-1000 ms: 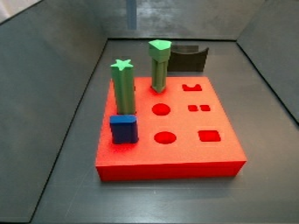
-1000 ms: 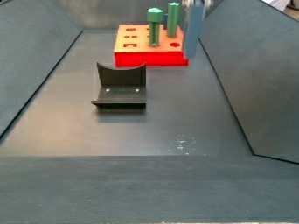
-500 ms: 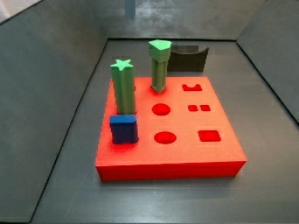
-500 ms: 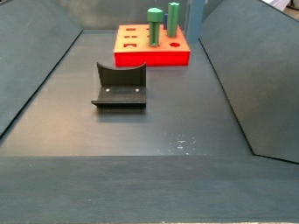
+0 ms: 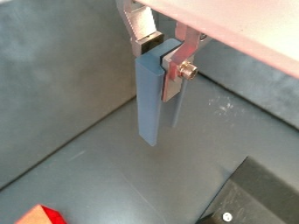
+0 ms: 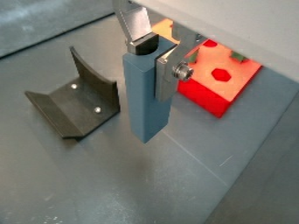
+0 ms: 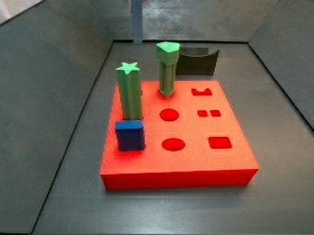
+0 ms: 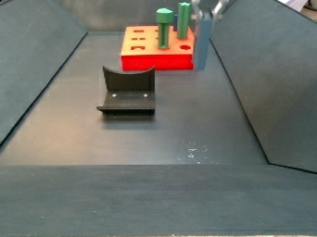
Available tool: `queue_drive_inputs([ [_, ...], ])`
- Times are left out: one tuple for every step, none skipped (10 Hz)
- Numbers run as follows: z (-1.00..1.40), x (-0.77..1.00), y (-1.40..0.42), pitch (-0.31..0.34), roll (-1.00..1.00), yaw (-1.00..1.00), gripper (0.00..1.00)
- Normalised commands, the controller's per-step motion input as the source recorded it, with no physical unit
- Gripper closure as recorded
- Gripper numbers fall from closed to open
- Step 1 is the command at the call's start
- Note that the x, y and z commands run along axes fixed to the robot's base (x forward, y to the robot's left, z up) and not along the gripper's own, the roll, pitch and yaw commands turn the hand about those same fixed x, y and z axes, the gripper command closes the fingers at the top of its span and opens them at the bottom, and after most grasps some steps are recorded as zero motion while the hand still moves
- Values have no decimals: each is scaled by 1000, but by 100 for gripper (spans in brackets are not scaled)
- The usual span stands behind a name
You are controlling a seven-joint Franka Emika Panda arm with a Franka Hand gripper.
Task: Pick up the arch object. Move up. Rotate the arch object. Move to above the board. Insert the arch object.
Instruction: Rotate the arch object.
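Two-finger gripper (image 6: pixel 155 54) pinching tall slate-blue arch object (image 6: pixel 147 96) above grey floor, flat red board (image 7: pixel 185 133) holding two green pegs (image 7: pixel 130 92) and short blue block (image 7: pixel 128 135)

- gripper (image 5: pixel 162 54) up off the floor, fingers pointing down
- silver fingers (image 6: pixel 139 26) clamped on the arch object (image 6: pixel 147 94), which hangs upright below them
- in a side view only a sliver of gripper (image 8: pixel 218 8) shows at the frame's top edge

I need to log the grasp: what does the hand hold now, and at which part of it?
The hand holds the arch object at its upper end, clamped between the silver fingers. The peg hangs clear above the grey floor, away from the board.
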Motion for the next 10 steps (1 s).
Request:
queue_drive_inputs([
  [-1000,25,21,-36,27,-26,100],
  [-1000,29,24,-35,39,-24,100],
  [-1000,29,25,-37,47,-22,100],
  [-1000,29,26,-40,63,-20,100],
  [-1000,33,27,-41,75,-12,100],
  [-907,33,22,-40,83,-7,100],
  [-823,30,18,-36,88,-4,100],
  [-655,32,16,-37,103,-4,100],
  [-496,30,12,-29,117,-5,100],
  [-377,34,9,-27,126,-3,100],
])
